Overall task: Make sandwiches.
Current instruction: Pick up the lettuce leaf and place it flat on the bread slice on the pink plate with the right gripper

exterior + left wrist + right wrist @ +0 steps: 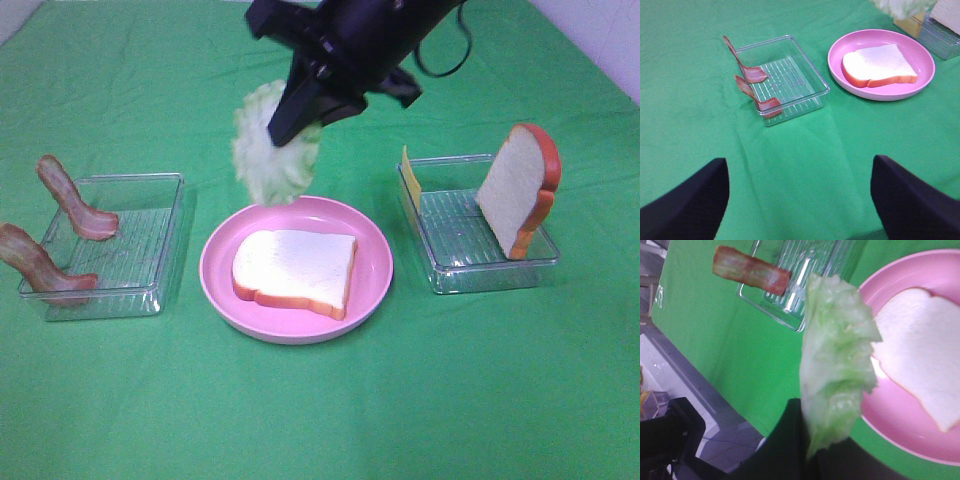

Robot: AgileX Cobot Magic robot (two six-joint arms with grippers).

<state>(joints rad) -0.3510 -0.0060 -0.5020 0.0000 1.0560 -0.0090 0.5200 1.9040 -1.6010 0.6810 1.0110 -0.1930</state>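
Observation:
My right gripper [292,122] reaches in from the back and is shut on the green lettuce leaf [272,150], which hangs above the far left rim of the pink plate [376,268]. In the right wrist view the lettuce [839,365] hangs from the gripper [805,442] beside the plate [900,420]. One white bread slice [295,268] lies flat on the plate. A second bread slice [520,190] stands upright in the right tray [450,275], with the yellow cheese slice [410,176] at that tray's left wall. Two bacon strips [75,200] [40,265] lean on the left tray [140,260]. My left gripper [800,200] is open and empty over the cloth.
Green cloth [320,410] covers the whole table. The left wrist view shows the bacon tray [790,75], the plate [920,55] with bread [877,65], and a corner of the right tray [940,37]. The table edge and floor show in the right wrist view [670,370].

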